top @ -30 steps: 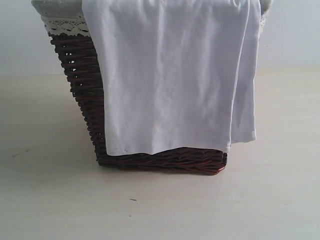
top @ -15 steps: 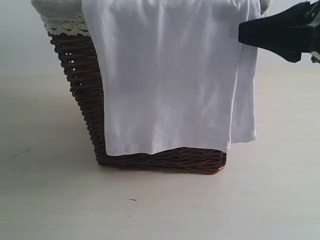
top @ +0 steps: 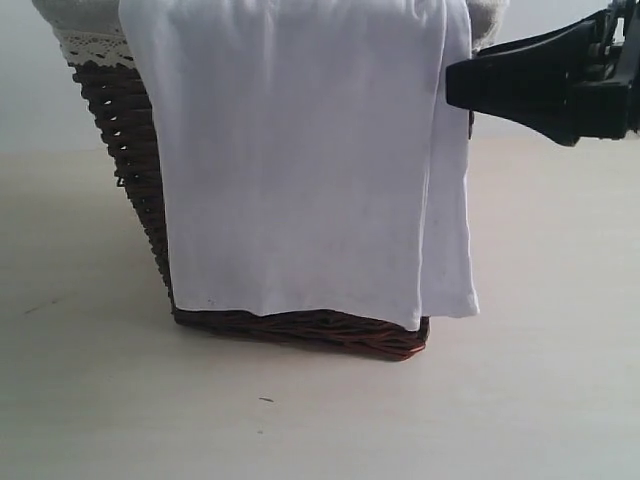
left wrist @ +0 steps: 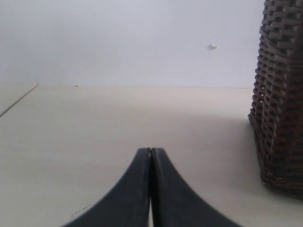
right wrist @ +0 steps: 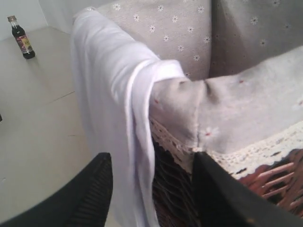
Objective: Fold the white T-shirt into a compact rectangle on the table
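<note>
The white T-shirt (top: pixel 300 160) hangs over the front wall of a dark wicker basket (top: pixel 130 170), plain side out, its hem just above the table (top: pixel 300 430). My right gripper (top: pixel 455 88) reaches in from the right at the shirt's upper right edge. In the right wrist view it (right wrist: pixel 151 158) is open, with the shirt's folded edge (right wrist: pixel 137 142) and the basket corner between its jaws. My left gripper (left wrist: pixel 150 150) is shut and empty, low over the table (left wrist: pixel 94 123), with the basket's wall (left wrist: pixel 279 94) off to one side.
The basket has a grey flowered liner (right wrist: pixel 236 109) with lace trim (top: pixel 90 45) folded over its rim. A small dark bottle (right wrist: pixel 21 38) stands on the table beyond the shirt. A few dark specks (top: pixel 265 400) mark the table in front.
My right gripper has come in from the right and moved left to the shirt's edge. The basket with the shirt has shifted left and turned slightly. The left gripper is unchanged.
</note>
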`<state>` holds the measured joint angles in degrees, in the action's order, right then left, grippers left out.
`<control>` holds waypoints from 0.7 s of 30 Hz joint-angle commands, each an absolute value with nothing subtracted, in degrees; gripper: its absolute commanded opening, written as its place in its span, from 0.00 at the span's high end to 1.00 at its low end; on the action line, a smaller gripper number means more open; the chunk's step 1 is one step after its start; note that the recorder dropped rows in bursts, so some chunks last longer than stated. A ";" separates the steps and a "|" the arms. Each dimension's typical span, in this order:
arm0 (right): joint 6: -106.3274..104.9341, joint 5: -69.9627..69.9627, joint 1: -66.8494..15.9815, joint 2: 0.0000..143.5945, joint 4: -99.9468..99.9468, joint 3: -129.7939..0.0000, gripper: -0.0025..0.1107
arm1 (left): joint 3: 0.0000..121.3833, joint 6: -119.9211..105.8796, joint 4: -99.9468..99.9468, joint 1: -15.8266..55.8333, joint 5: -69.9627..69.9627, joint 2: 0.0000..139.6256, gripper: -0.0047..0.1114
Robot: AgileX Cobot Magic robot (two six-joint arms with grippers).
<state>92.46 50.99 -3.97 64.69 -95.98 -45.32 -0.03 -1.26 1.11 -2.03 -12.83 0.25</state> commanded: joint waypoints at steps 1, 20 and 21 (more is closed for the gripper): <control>92.42 43.85 -3.94 64.55 -96.28 -45.57 0.56 | 0.00 -1.40 1.69 -2.16 -12.16 0.00 0.96; 98.77 47.02 -3.94 59.16 -99.95 -43.94 0.61 | 0.00 -1.40 1.69 -2.16 -12.16 0.00 0.96; 97.90 46.79 -3.94 58.20 -99.95 -42.88 0.61 | 0.00 -1.40 1.69 -2.16 -12.16 0.00 0.96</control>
<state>98.17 44.78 -3.99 60.77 -99.12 -45.04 -0.03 -1.26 1.11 -2.03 -12.83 0.25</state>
